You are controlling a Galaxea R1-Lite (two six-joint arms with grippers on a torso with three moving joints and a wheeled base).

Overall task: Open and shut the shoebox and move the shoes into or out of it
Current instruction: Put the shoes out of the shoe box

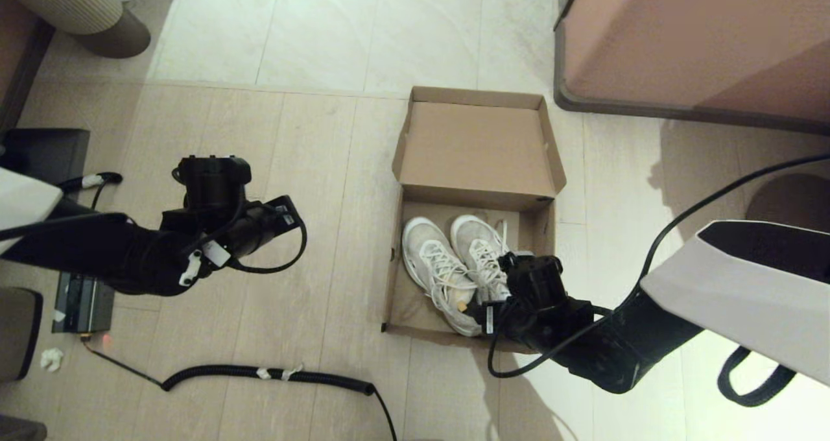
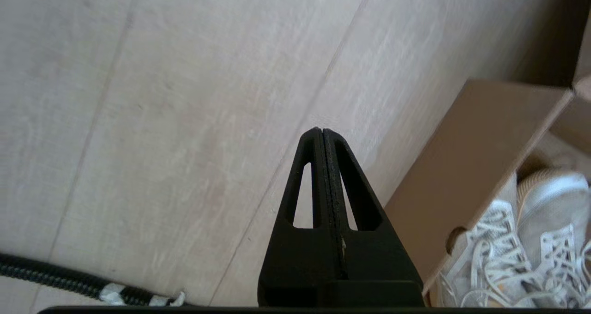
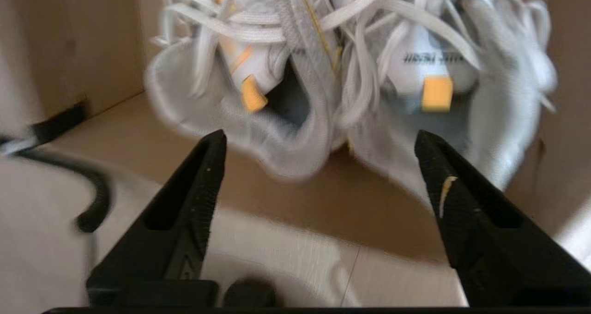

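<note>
The brown cardboard shoebox point(image 1: 397, 279) stands open on the floor, its hinged lid point(image 1: 476, 143) folded back on the far side. Both white mesh sneakers point(image 1: 454, 266) lie inside, side by side, heels toward me. My right gripper point(image 1: 498, 297) hovers over the box's near right corner. In the right wrist view it point(image 3: 319, 138) is open, its fingertips point(image 3: 210, 166) just short of the heels and yellow tags point(image 3: 436, 93), holding nothing. My left gripper point(image 1: 285, 211) hangs above bare floor left of the box; it point(image 2: 322, 131) is shut and empty, with the box wall point(image 2: 466, 180) beside it.
A large pinkish-brown cabinet point(image 1: 694, 39) fills the far right. A black coiled cable point(image 1: 272, 373) runs along the floor near me. At the left are a dark box point(image 1: 45, 155), a power strip point(image 1: 81, 305) and a scrap of paper point(image 1: 50, 358).
</note>
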